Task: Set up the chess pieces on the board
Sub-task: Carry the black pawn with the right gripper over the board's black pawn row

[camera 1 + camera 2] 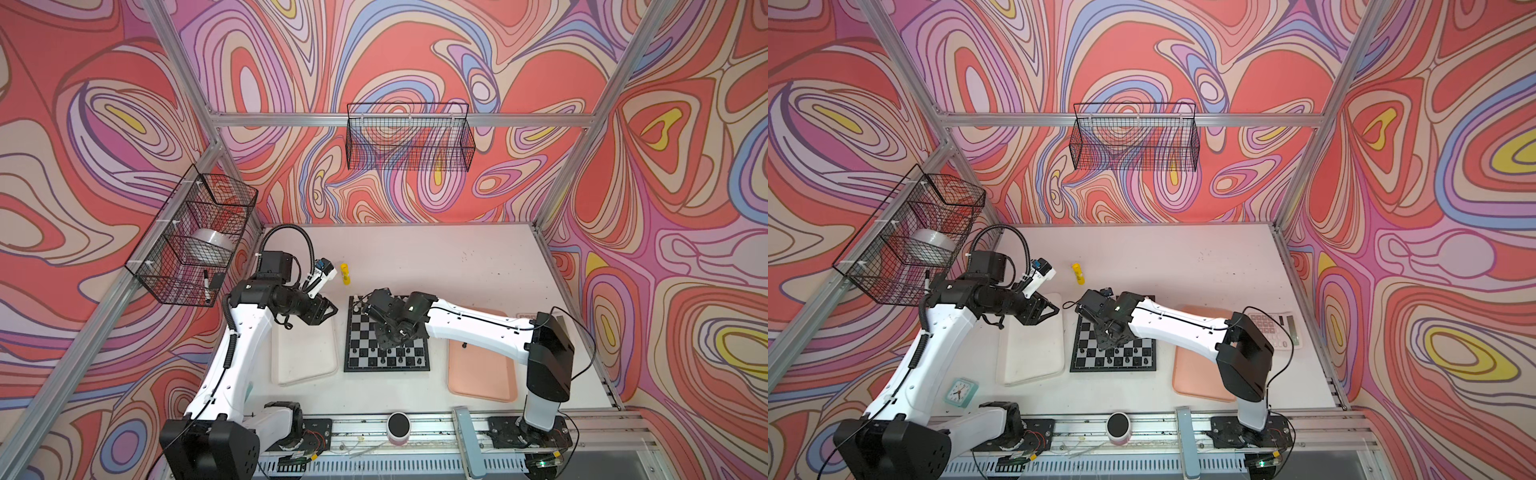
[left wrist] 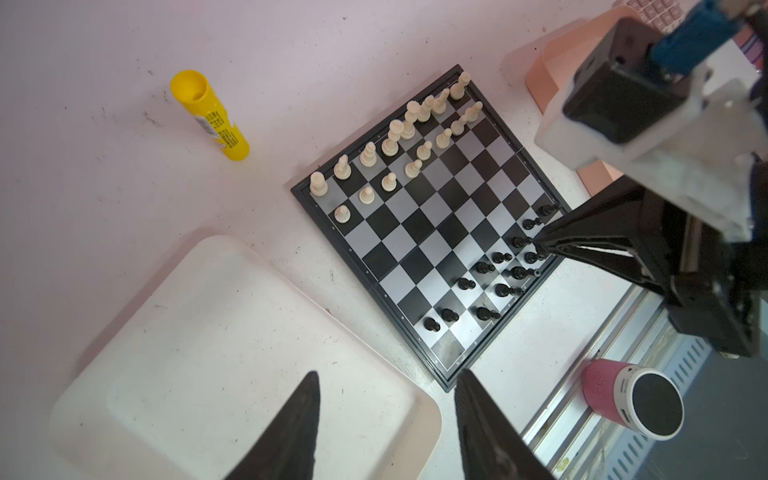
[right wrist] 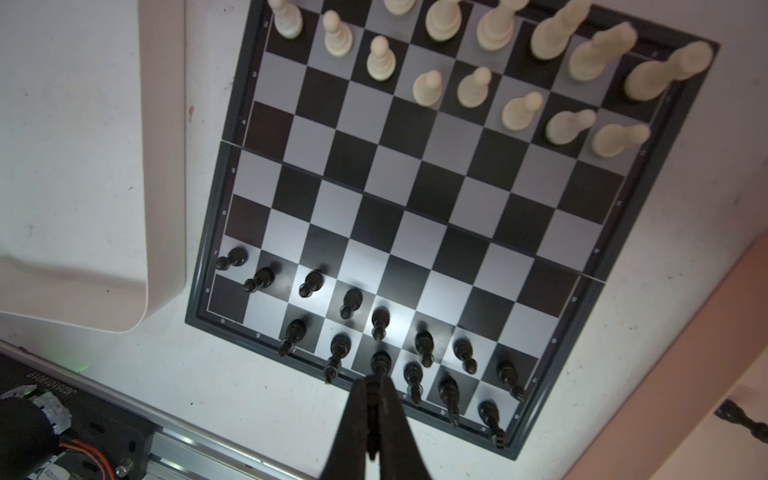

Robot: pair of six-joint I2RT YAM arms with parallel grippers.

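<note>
- Closest to the right wrist camera is the right hand. Its two fingers are shut tight above a black piece in the back row on the black side.
- Over on the other side, the left hand hangs half open above the whitish tray and holds nothing.
- Such chess pieces look very light and hard, like smooth plastic. One could likely slip out or tip over if the pinch is a bit off.
- Best spot to hold one is probably the thin neck just under the head, coming from above. The fat bottom sits too close to its neighbours.
- Other pieces stand just beside the one under the hand, so a small bump may knock them down.
- Cream pieces stand in two rows on the far side of the board.
- Black pieces stand in two rows on the near side, and they are hard to tell from the dark squares.
- That board has black and silver-grey squares with a dark rim. It lies flat on the counter, between the whitish tray and the pink tray.
- One corner square and the one next to it in the black back row look empty.
- One spare black piece lies on its side on the pink tray.
</note>
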